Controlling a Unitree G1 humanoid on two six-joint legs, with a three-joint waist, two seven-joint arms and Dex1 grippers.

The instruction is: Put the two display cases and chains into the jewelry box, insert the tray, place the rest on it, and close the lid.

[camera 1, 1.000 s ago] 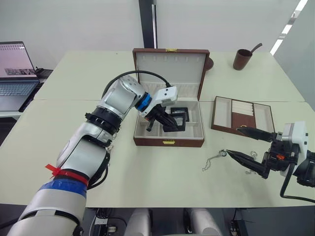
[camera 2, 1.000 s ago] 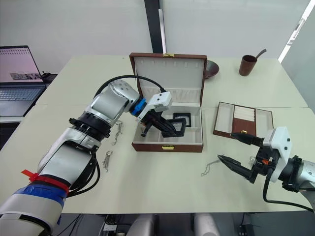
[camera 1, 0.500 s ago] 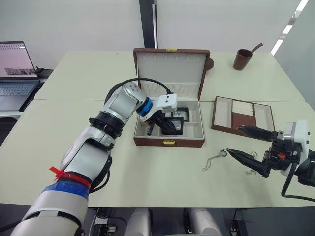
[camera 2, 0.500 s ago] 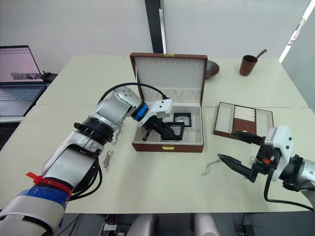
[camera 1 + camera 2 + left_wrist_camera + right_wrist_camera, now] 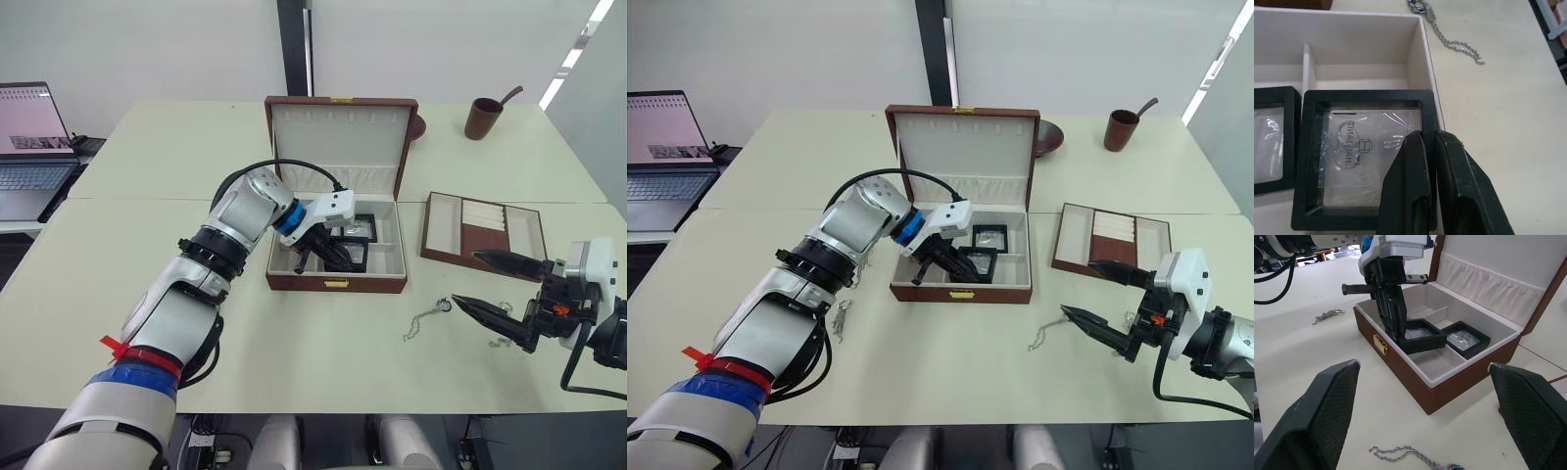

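The brown jewelry box (image 5: pixel 333 284) stands open at the table's middle, lid (image 5: pixel 338 132) upright. My left gripper (image 5: pixel 331 257) reaches into it, shut on the frame edge of a black display case (image 5: pixel 1361 161) that rests tilted in the front compartment. A second display case (image 5: pixel 360 227) lies behind it. One chain (image 5: pixel 423 319) lies on the table right of the box, just in front of my right gripper (image 5: pixel 465 279), which hovers open and holds nothing. Another chain (image 5: pixel 840 319) lies left of the box. The tray (image 5: pixel 460 220) sits to the right.
A laptop (image 5: pixel 29 147) stands at the far left edge. A brown cup (image 5: pixel 482 117) and a dark bowl (image 5: pixel 417 125) sit behind the box at the back right. A small metal piece (image 5: pixel 502 342) lies under my right gripper.
My left gripper has sunk lower into the box with the display case, which now rests in the front compartment. The right gripper has barely moved.
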